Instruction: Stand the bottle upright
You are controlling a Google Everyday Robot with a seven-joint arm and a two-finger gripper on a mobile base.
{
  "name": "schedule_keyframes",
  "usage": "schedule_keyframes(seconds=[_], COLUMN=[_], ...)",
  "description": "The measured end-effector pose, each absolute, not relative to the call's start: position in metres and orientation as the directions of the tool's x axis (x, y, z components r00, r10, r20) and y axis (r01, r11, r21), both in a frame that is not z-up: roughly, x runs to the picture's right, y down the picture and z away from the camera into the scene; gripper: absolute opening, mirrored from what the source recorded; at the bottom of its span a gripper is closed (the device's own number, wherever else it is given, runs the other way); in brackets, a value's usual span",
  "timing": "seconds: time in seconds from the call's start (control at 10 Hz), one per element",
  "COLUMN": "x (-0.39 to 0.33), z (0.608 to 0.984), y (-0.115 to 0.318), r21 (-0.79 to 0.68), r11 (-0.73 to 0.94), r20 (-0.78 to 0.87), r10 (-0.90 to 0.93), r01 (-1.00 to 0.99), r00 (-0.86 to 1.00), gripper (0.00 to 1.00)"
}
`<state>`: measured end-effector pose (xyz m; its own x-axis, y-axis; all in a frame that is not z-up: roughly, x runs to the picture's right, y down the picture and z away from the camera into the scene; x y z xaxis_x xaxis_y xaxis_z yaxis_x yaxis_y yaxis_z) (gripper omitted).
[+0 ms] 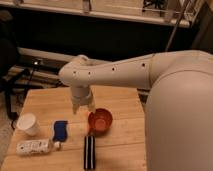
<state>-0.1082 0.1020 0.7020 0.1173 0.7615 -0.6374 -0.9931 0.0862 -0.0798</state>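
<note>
Warm, dim light falls from above onto the wooden table point(50, 100), while the background is dark. The gripper point(83, 107), hanging over the table's middle, looks pale with soft shading.

The tool point(83, 106) hangs above the wooden surface point(120, 145), whose right side disappears behind the robot's arm point(175, 115), itself cropped at the right and bottom edges. The lying bottle point(34, 146) shows only blurred markings.
</note>
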Motion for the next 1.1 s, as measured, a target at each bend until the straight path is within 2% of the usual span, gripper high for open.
schedule_keyframes(seconds=[0.5,0.8,1.1], x=[-0.162,-0.213,-0.233], z=[0.675,0.659,0.654], y=[0.126,0.157,0.19], r21=[-0.315,-0.466,-0.506], r11=[0.49,0.638,0.731], r20=[-0.453,-0.314,-0.311], r10=[0.675,0.529,0.341], r01=[-0.813,-0.613,-0.459], r00=[0.583,0.788,0.887], gripper=[0.65,0.65,0.65])
